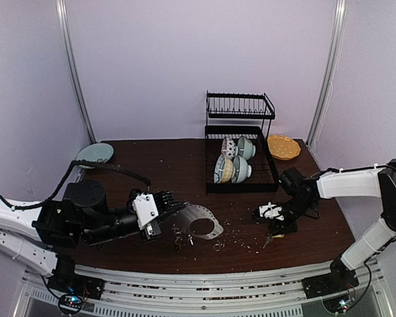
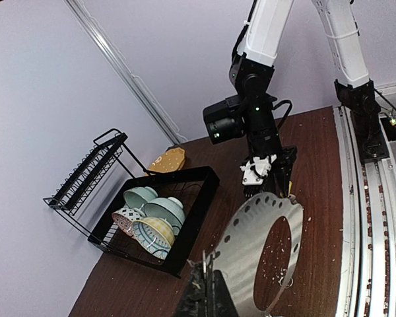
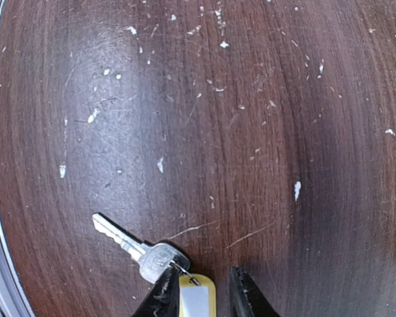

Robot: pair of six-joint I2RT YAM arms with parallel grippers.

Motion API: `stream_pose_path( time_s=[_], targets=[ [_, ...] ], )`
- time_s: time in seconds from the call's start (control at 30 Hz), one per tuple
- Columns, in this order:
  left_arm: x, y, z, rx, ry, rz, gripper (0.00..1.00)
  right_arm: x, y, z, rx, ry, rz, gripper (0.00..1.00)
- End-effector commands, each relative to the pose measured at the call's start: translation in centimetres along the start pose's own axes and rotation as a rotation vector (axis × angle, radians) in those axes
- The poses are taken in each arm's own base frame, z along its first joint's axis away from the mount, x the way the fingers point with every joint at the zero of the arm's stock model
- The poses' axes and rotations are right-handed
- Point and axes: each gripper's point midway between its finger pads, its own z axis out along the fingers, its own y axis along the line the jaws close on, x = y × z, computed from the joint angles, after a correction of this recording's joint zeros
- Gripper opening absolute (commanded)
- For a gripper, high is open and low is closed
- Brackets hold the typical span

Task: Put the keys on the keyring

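The keys, a small silver key (image 3: 129,246) joined by a wire loop to a yellow tag (image 3: 197,300), lie flat on the dark wooden table. My right gripper (image 3: 201,290) is low over them and open. Its fingers straddle the tag, the left one against the tag's edge and the right one a gap away. The keyring (image 1: 204,221) is a wide flat silver hoop with holes along its rim. My left gripper (image 2: 211,277) is shut on its near edge and holds it tilted above the table (image 2: 138,284). In the top view the right gripper (image 1: 277,228) is to the right of the hoop.
A black dish rack (image 1: 211,188) with several bowls stands behind the middle of the table. A yellow plate (image 1: 284,146) sits at the back right and a teal plate (image 1: 94,154) at the back left. Small loose rings (image 1: 179,234) and crumbs lie under the hoop.
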Motion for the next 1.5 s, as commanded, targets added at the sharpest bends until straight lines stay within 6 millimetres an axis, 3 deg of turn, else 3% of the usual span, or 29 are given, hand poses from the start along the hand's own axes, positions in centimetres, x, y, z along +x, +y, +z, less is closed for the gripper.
stream_pose_path(
  time_s=[0.0, 0.2, 0.5, 0.73, 0.87, 1.03, 1.2, 1.33, 1.47],
  targets=[
    [-2.4, 1.6, -0.5, -0.044, -0.077, -0.026, 0.00, -0.1, 0.3, 0.0, -0.028, 0.011, -0.014, 0.28],
    [-2.3, 1.6, -0.7, -0.043, -0.078, -0.032, 0.00, 0.8, 0.6, 0.3, -0.047, 0.059, -0.002, 0.22],
    [-2.3, 1.6, -0.7, -0.043, -0.079, -0.035, 0.00, 0.3, 0.3, 0.3, -0.049, 0.049, 0.017, 0.05],
    [-2.5, 1.8, -1.0, -0.043, -0.090, -0.041, 0.00, 0.2, -0.2, -0.9, -0.003, 0.064, 0.028, 0.07],
    [-2.5, 1.9, -1.1, -0.049, -0.087, -0.042, 0.00, 0.2, -0.3, -0.8, -0.002, 0.075, 0.052, 0.00],
    [-2.2, 2.3, -1.1, -0.071, -0.078, -0.057, 0.00, -2.4, -1.0, -2.0, 0.090, 0.046, 0.027, 0.00],
    [-1.7, 2.6, -1.1, -0.095, -0.055, -0.073, 0.00, -6.7, -4.6, -6.6, 0.262, -0.077, 0.295, 0.00],
    [-1.8, 3.0, -1.4, -0.109, -0.056, -0.077, 0.00, -8.6, -4.7, -8.0, 0.227, -0.156, 0.521, 0.00],
    [-1.8, 3.2, -1.6, -0.113, -0.057, -0.078, 0.00, -8.1, -2.0, -7.8, 0.189, -0.066, 0.621, 0.00]
  ],
)
